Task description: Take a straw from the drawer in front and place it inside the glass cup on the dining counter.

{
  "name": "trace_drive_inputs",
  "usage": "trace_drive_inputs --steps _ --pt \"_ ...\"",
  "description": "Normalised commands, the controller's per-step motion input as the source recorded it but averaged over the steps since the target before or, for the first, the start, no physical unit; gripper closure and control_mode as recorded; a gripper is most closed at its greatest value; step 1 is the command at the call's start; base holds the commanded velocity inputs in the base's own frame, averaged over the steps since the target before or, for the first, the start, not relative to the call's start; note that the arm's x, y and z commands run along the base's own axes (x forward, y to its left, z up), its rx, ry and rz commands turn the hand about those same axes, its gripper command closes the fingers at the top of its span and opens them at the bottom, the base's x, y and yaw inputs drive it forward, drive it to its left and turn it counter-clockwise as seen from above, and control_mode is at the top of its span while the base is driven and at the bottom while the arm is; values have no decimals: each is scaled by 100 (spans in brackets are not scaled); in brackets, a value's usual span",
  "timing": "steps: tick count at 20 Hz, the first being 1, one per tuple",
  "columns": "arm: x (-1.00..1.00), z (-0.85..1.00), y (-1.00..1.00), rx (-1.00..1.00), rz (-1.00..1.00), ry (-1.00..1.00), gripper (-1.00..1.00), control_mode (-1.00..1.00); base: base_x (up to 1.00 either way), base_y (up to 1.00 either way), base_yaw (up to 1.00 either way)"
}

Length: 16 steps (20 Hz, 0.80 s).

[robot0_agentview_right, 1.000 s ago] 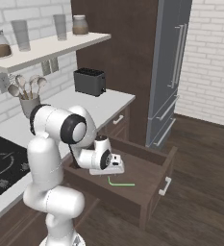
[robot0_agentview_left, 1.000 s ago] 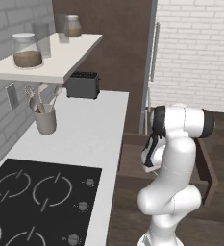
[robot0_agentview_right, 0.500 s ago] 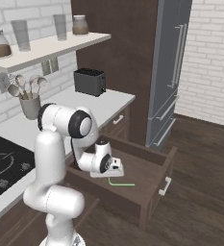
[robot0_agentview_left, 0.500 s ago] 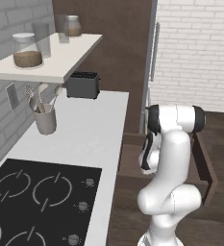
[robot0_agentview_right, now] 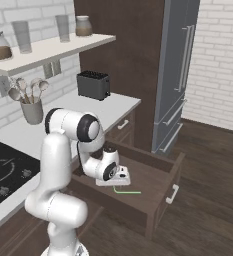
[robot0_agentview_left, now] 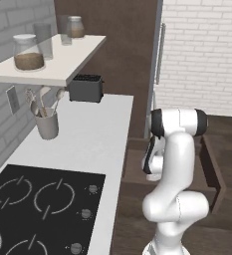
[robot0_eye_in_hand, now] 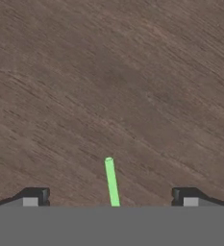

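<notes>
The dark-brown drawer [robot0_agentview_right: 160, 197] stands pulled open below the worktop. On its floor lies the thin light-green straw [robot0_agentview_right: 127, 191]. My gripper [robot0_agentview_right: 119, 183] is down inside the drawer, right over one end of the straw. In the hand view the straw [robot0_eye_in_hand: 111, 182] runs up from the bottom edge, midway between the two dark fingertips [robot0_eye_in_hand: 35, 196], which stand wide apart and touch nothing. My gripper [robot0_eye_in_hand: 111, 197] is open. In the left base view my arm hides the hand, and the drawer's side wall [robot0_agentview_left: 211, 169] shows beside it. The glass cup and dining counter are out of view.
A black toaster [robot0_agentview_right: 93, 85] and a grey utensil holder [robot0_agentview_right: 32, 110] stand on the white worktop, beside the black hob [robot0_agentview_right: 3, 172]. A shelf [robot0_agentview_right: 43, 50] above carries jars and tall glasses. The grey fridge [robot0_agentview_right: 180, 75] stands behind the drawer.
The hand has sunk lower into the drawer and come closer to the straw. The fingers stay apart and the straw has not moved.
</notes>
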Motion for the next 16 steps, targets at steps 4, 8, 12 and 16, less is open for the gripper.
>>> trace_drive_inputs --steps 4,8,12,16 --pt "28 -11 -20 1 0 0 -100 -100 0 0 0" --pt "15 -20 -15 0 0 0 -100 -100 0 0 0" --pt "9 -33 -2 0 0 0 100 -100 0 0 0" --pt "11 -36 0 0 0 0 100 -100 0 0 0"
